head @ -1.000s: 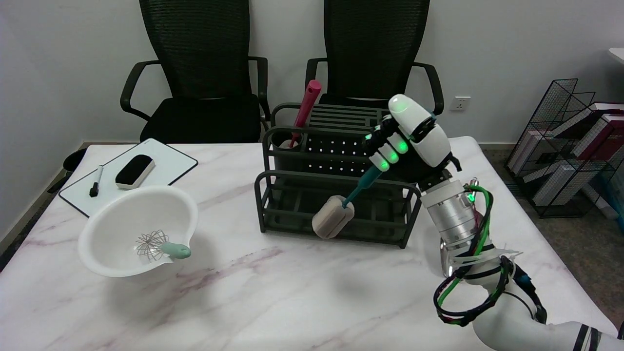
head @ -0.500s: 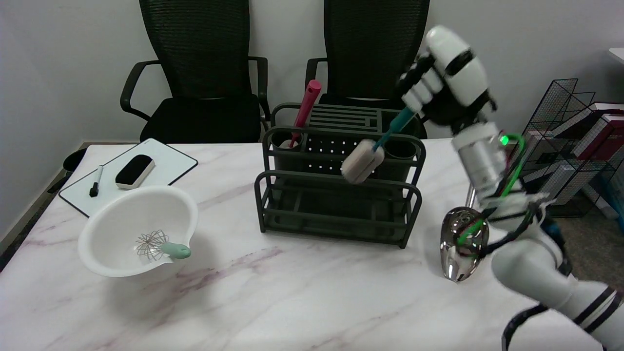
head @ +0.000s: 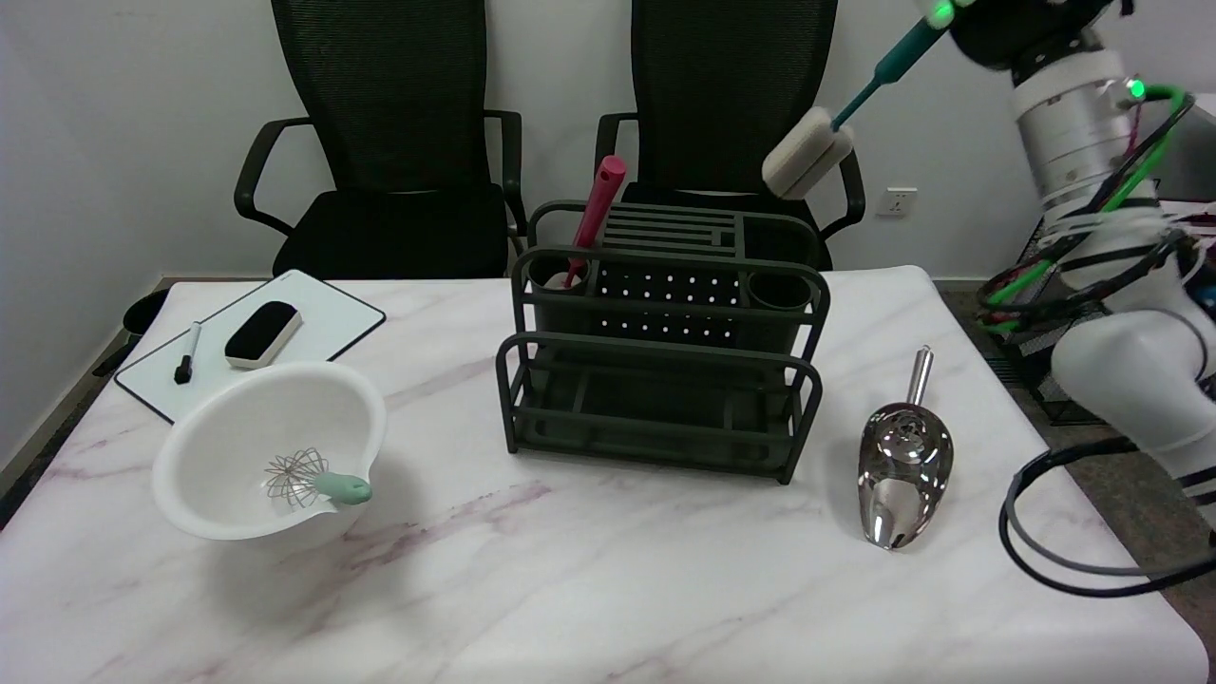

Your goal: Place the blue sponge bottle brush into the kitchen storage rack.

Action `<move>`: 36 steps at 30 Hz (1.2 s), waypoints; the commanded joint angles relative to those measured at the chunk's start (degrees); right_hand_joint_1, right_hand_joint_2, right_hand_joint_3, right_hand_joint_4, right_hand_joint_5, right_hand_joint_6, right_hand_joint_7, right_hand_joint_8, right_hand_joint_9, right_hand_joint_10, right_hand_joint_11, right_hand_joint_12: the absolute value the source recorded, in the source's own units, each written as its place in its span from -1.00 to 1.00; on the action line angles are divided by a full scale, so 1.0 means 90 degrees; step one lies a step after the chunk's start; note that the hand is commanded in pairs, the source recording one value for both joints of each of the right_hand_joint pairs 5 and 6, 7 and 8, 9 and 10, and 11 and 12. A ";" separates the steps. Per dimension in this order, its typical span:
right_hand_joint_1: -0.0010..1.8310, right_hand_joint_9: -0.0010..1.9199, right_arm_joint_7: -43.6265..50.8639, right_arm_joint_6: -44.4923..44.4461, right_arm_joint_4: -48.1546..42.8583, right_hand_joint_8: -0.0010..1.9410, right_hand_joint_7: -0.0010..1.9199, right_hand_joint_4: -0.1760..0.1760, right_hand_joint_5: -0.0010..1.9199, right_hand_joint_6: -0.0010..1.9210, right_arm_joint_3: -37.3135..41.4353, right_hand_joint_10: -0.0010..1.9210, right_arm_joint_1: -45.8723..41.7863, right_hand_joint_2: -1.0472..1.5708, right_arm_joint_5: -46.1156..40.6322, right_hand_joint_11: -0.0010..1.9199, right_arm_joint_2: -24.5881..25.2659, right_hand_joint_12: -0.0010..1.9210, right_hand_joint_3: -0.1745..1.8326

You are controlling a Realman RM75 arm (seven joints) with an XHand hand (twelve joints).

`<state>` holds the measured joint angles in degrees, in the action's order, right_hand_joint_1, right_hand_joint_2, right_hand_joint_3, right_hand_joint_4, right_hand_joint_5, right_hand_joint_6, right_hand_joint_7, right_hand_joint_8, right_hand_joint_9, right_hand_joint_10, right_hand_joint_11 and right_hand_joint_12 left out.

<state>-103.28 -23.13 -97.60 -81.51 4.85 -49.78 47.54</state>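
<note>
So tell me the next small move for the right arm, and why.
Probably lower the bottle brush sponge-first toward the rack's empty right cup. The brush hangs high above the rack, tilted with its sponge end down, and the left cup already holds a pink tool.

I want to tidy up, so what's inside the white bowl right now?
Inside the white plastic bowl lies a small wire whisk with a mint green handle, its handle resting at the near rim. Nothing else shows inside; the bowl's near wall hides no visible contents.

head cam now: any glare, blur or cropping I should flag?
Head view: the scoop shows bright specular glare; soft shadows lie under the bowl and rack; the brush is slightly soft; the right hand is cropped by the top edge, its green LED blooming.
</note>
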 commanded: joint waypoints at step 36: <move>-0.06 1.00 -0.0950 -0.0878 0.2383 0.98 1.00 0.00 1.00 1.00 -0.1398 1.00 0.0355 1.00 0.0525 1.00 -0.0533 1.00 -0.16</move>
<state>-110.77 -26.76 -80.55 -89.77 8.90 -48.29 42.87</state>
